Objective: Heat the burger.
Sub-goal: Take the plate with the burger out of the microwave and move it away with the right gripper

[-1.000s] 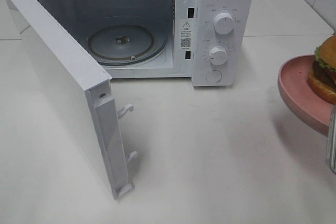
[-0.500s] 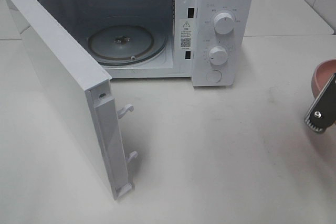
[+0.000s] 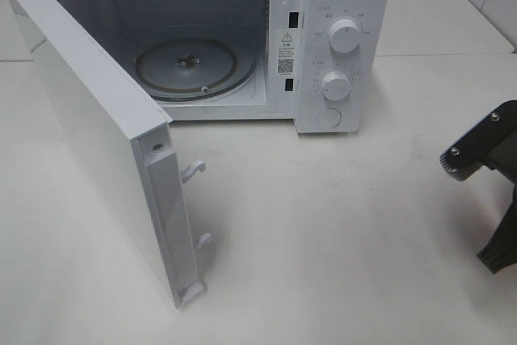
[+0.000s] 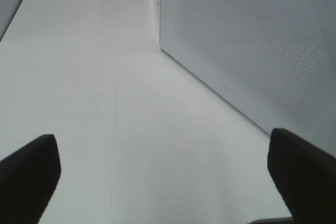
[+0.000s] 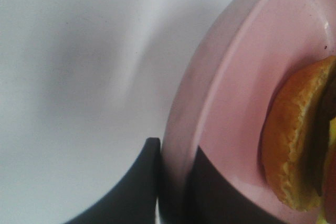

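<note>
Plate and burger slid out of the high view past the right of the microwave, right fingers pinched on the plate rim, left fingers wide apart beside the open door, right arm nearer.

microwave cavity open toward the front, only the glass turntable on its floor. door swung out wide, standing as a wall just beside the spread left gripper; bare table ahead of that claw and between its fingers. right gripper clamped on the pink plate rim, burger on the plate beyond its fingers; open tabletop between that claw and the microwave front.
</note>
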